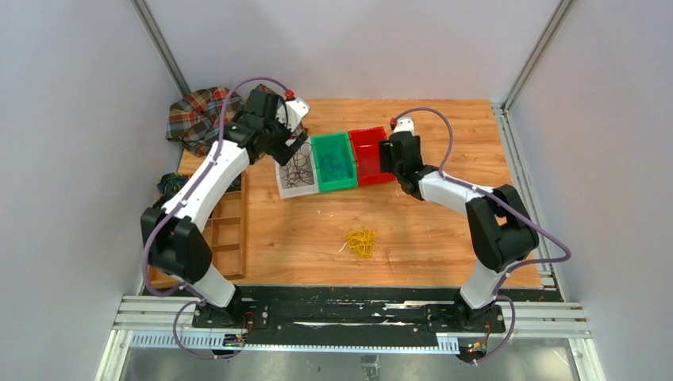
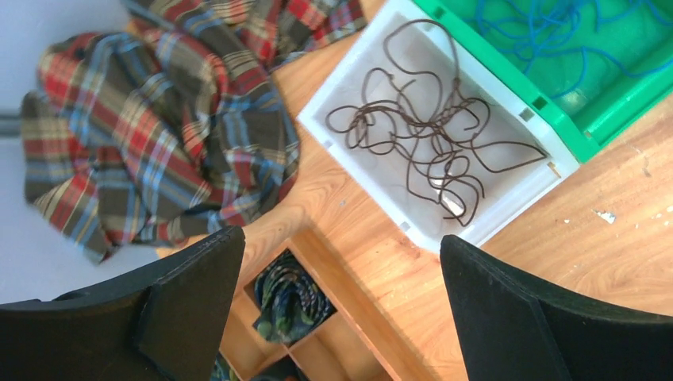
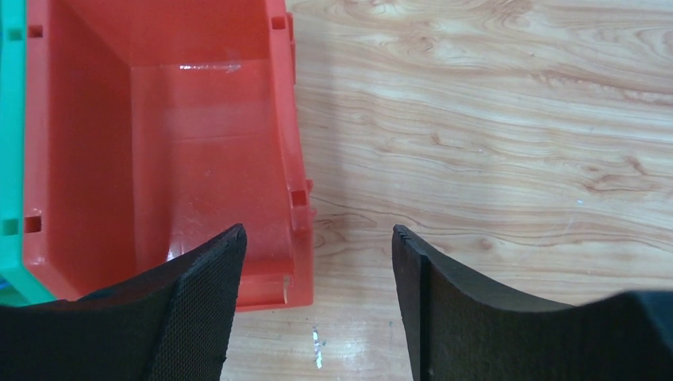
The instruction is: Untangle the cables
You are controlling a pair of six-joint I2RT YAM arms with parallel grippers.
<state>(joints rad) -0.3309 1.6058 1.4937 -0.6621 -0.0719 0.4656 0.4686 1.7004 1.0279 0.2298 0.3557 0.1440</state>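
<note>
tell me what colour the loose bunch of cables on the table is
Yellow cables; the top external view shows them best.

wooden table (image 1: 444, 226) with white bin (image 2: 345, 75), green bin (image 1: 336, 186), red bin (image 3: 282, 119), loose yellow cables (image 1: 361, 242), plaid cloth (image 1: 194, 115), compartment tray (image 1: 243, 238)

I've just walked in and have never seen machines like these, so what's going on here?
Two robot arms are at an untangling job on a wooden table. The left arm has its jaws open above a white bin holding loose dark strands. The green bin beside it holds blue strands. The right arm, jaws also open and empty, hangs over the edge of the empty red bin. A small yellow bunch lies alone on the table, and neither arm is touching it.
</note>
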